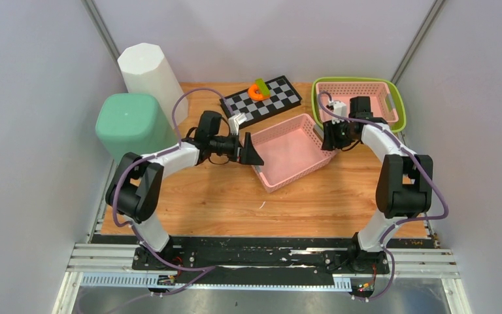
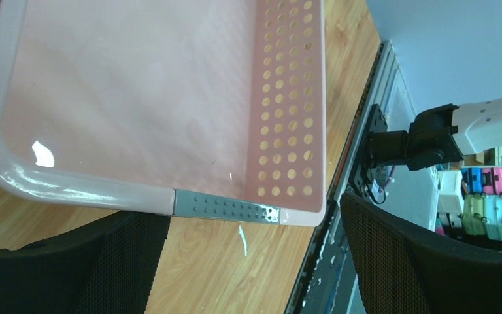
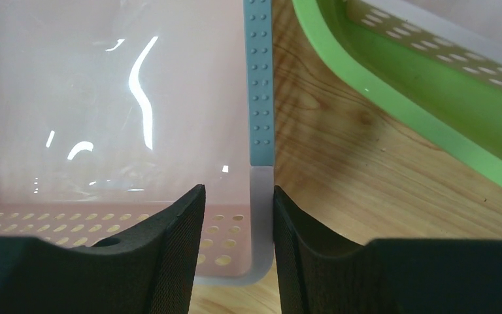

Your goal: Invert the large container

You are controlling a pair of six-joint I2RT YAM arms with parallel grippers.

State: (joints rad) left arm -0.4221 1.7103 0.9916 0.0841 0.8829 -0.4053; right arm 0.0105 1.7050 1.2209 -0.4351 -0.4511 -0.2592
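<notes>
**Large pink container: upright, flip not begun**

- **Left edge:** We list a green bin [image 1: 134,124] and a white bin [image 1: 150,75] at the left edge of the counter [image 1: 235,203].
- **Left pincer [image 1: 248,145]:** It is spread wide and holds nothing. It sits just off the container's left rim.
- **Behind it:** A checkerboard [image 1: 271,98] lies here.
- **Centre:** The large pink container [image 1: 287,147] sits mouth up and empty. By our reckoning, the grip, the lift and the turn all remain.
- **Right pincer [image 3: 238,209]:** It is half-narrowed and straddles the right rim. One finger lies against the wall and we see a gap at the other, so we judge it not clamped.
- **Right:** A green basket [image 1: 399,111] is close to that rim, leaving little clearance there.
- **Open room:** We see bare counter on the near side, towards the arm bases, and judge it the freest way to turn.
</notes>
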